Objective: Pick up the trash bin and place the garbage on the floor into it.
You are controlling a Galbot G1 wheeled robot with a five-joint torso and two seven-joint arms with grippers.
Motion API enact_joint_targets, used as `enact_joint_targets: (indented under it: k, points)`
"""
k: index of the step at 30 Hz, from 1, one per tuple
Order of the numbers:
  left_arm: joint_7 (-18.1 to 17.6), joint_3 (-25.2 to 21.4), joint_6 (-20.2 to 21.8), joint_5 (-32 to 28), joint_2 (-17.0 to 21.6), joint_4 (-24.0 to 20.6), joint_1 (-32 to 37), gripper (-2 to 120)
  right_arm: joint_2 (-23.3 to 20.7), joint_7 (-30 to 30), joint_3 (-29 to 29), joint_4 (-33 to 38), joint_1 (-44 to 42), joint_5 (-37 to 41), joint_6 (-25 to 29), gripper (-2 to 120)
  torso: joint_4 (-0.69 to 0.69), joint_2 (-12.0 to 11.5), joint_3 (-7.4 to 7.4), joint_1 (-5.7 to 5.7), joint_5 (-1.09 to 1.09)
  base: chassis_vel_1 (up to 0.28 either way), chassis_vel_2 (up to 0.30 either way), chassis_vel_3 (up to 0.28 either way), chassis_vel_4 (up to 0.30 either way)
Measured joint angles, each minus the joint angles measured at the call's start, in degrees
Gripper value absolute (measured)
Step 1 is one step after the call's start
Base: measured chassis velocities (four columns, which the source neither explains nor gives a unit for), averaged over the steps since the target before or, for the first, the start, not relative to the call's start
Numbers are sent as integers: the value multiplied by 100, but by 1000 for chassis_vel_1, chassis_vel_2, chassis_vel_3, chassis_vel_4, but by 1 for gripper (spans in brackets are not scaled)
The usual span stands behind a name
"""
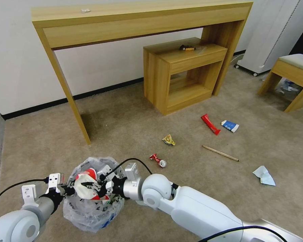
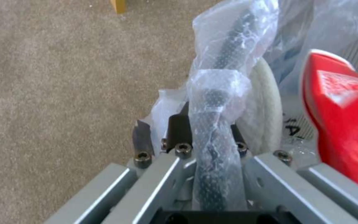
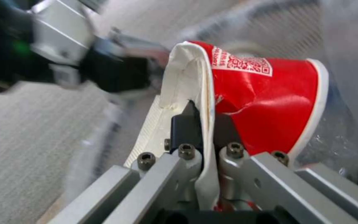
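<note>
Right gripper (image 3: pixel 202 124) clamps red-white cup (image 3: pixel 266 102) over trash bin (image 1: pixel 91 198); left gripper (image 2: pixel 206 130) pinches the bin's rim. Left on floor (image 1: pixel 131 127): crushed can (image 1: pixel 158 160), wrappers, stick (image 1: pixel 220 153), mask (image 1: pixel 264 175).

Left gripper (image 2: pixel 206 137) fingers (image 2: pixel 179 130) apparently clamp bag-wrapped bin rim (image 2: pixel 216 102).

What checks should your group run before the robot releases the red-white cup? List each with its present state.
1. Left gripper clamped on the trash bin rim: ok.
2. Right gripper pinching the red-white cup wall: ok.
3. Cup over the bin mouth in the head view: ok.
4. Bag liner clear of the right jaws: cannot tell.
5. Floor free of litter: not ok; crushed red can and wooden stick remain.
</note>
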Motion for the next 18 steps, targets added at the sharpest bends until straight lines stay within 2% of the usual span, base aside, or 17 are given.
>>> enact_joint_targets:
  k: [8,10,12,14,15,18]
  points:
    - [2,-19,0,-12,-14,-70,56,0,118,37,149,-381,-36,-46,76,0,1,0,0,0,0,0,0,0,0]
    - [9,-19,0,-7,-19,-84,70,0,124,36,184,-344,-26,-43,84,11,0,0,0,0,0,0,0,0,0]
    - [9,-19,-1,-5,-19,-85,70,0,121,37,185,-325,-23,-41,86,13,1,0,0,0,0,0,0,0,0]
    - [13,-19,0,1,-18,-85,57,0,83,51,187,-159,-4,-22,98,25,1,0,0,0,0,0,0,0,0]
    - [13,-19,0,1,-18,-85,57,0,83,51,187,-159,-4,-22,98,25,1,0,0,0,0,0,0,0,0]
    - [18,-4,0,7,-20,-85,48,0,60,126,190,-18,23,16,98,39,0,0,0,0,0,0,0,0,0]
